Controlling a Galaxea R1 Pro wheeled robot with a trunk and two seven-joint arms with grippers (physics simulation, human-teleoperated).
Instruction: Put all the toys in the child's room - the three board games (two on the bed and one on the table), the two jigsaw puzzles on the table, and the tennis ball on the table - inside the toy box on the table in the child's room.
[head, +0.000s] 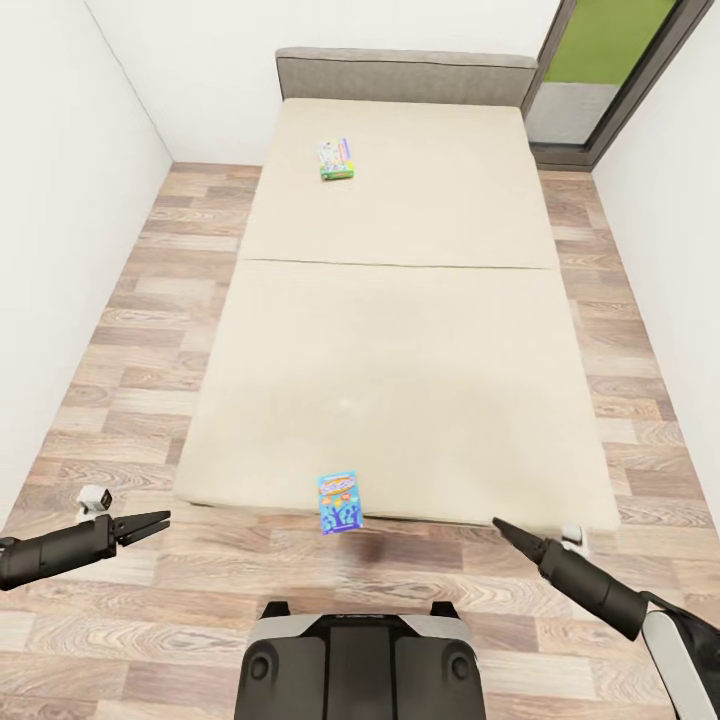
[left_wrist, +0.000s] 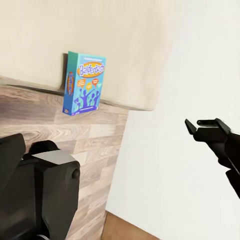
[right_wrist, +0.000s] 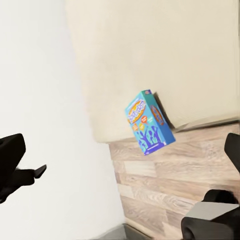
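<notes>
Two board games lie on the cream bed (head: 400, 330). A blue one (head: 339, 502) sits tilted at the mattress's near edge, hanging partly over the floor; it is also in the left wrist view (left_wrist: 84, 83) and the right wrist view (right_wrist: 149, 122). A green one (head: 336, 159) lies flat far off near the headboard. My left gripper (head: 158, 522) hovers open over the floor, left of the blue game. On the game's other side my right gripper (head: 498, 523) is open too, its fingers wide apart in its wrist view. Both hold nothing.
White walls close in on both sides, with strips of wood-plank floor (head: 120, 380) along the bed. A grey headboard (head: 400, 75) stands at the far end and a dark-framed doorway (head: 600, 70) at the back right. My base (head: 355, 660) is just before the bed's foot.
</notes>
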